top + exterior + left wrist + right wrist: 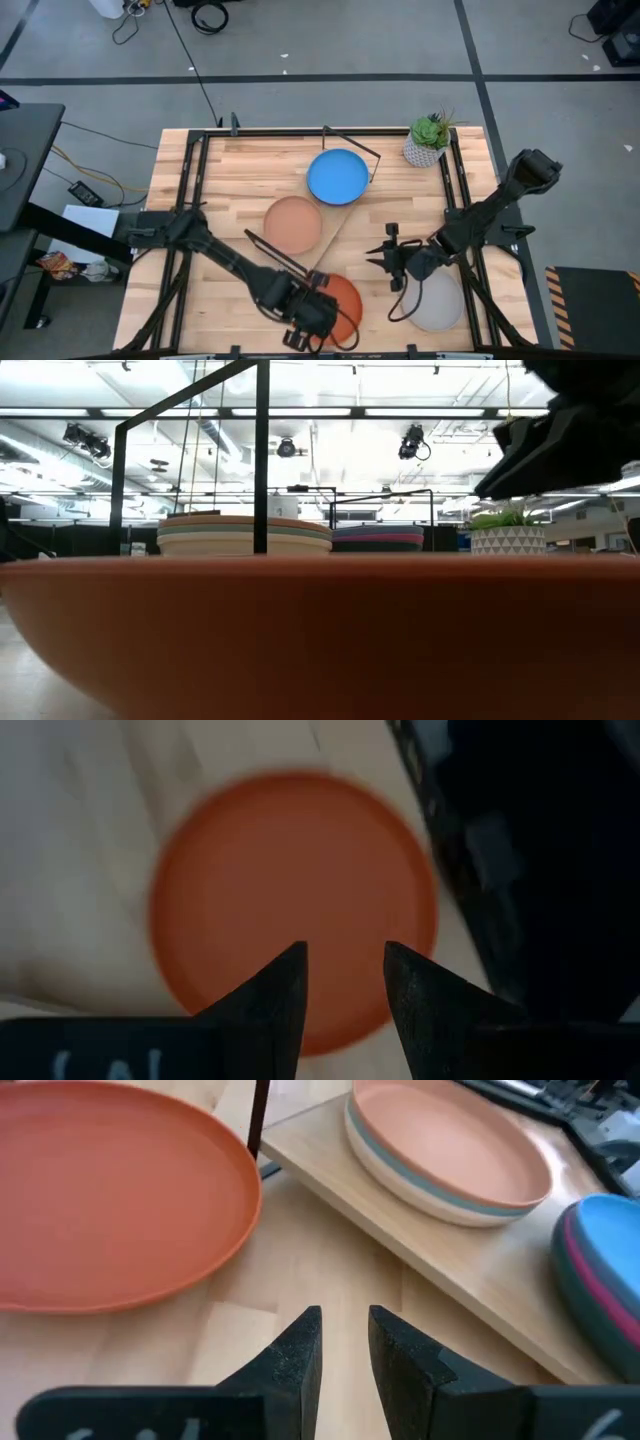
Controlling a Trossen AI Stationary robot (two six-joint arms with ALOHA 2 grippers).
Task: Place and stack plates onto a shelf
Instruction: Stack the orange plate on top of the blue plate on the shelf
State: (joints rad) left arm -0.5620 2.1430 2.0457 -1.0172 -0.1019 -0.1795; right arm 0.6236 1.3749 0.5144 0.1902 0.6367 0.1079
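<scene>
The orange plate [345, 300] lies flat on the table near its near edge and fills the front of the low view [320, 640]. My left gripper [345, 955] hangs open above it [320, 314], clear of it. The shelf [480, 1270] runs slantwise across the table's middle. It carries a stack topped by the peach plate [293, 223] and a stack topped by the blue plate [338, 176]. The grey plate [437, 300] lies on the table at the right. My right gripper [345, 1320] is narrowly open over bare table [385, 262], between the orange and grey plates.
A green plant in a white pot [428, 140] stands at the far right corner. Black wire frames [262, 455] rise at the shelf's ends. Black rails run along the table's left and right sides. Bare wood shows between the shelf and the right arm.
</scene>
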